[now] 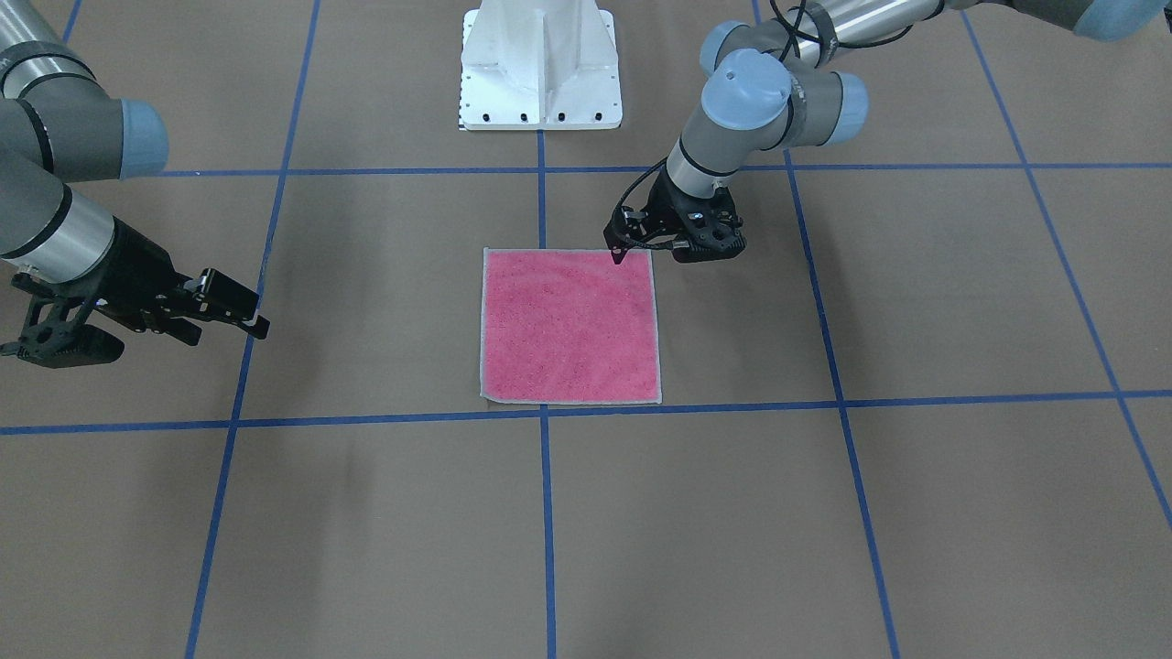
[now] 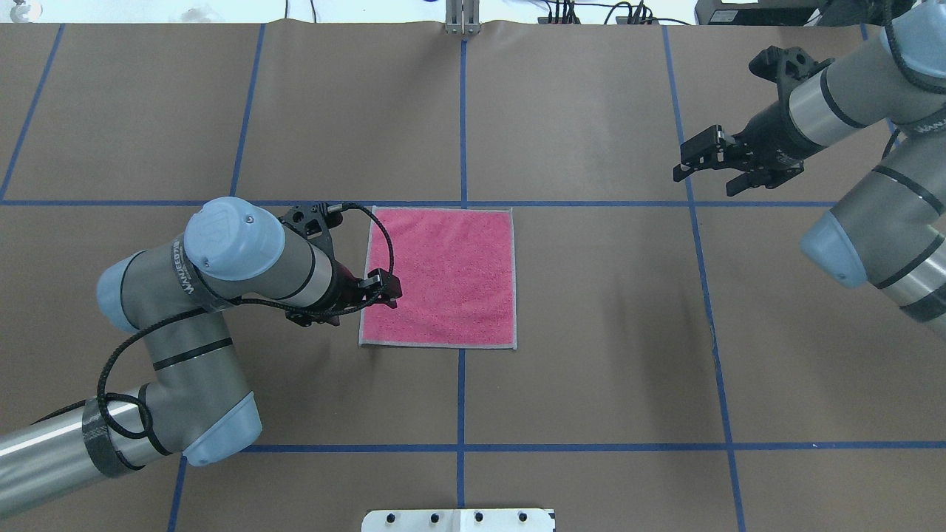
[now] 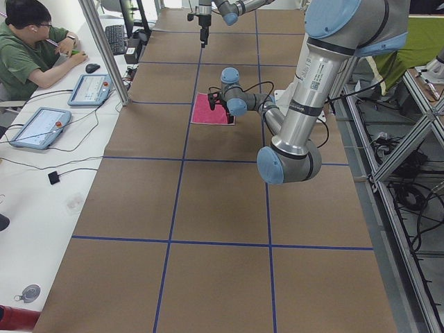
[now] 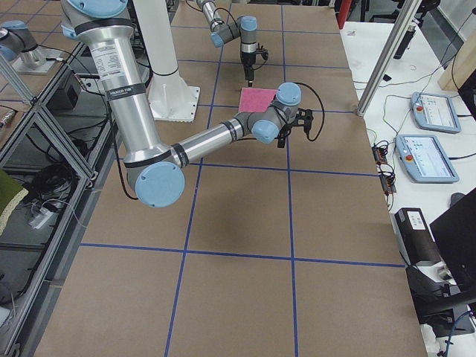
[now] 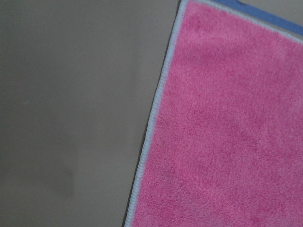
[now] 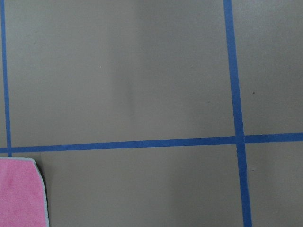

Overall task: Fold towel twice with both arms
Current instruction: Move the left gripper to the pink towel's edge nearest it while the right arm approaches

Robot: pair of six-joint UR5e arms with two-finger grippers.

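Towel: one towel (image 2: 443,277), lying flat on the table (image 2: 591,384) near its middle, pink face up, pale stitched edge showing all round.
Towel's heading: its four sides run square with the blue tape lines (image 2: 591,447). The far side sits just beside a crosswise line, and a lengthwise line passes under it.
Long axis: from here it looks close to square, so I cannot tell a longer side.
Arms: two, the left arm (image 2: 170,369) bent in toward the towel and the right arm (image 2: 850,111) off at the table's far right.
Grippers: two, one per arm.
Left gripper: the left gripper (image 2: 384,290) is pointed down over the towel's left side, close to the corner nearest the robot. Its tips are clear of the cloth and the jaws are fully parted. Its wrist view shows only pink terry, the stitched edge, bare table and a strip of blue tape.
Right gripper: the right gripper (image 2: 691,166) hangs above the table well apart from the towel, jaws parted, nothing between them.
Base: one white pedestal base (image 1: 540,64) on the robot's side of the towel.
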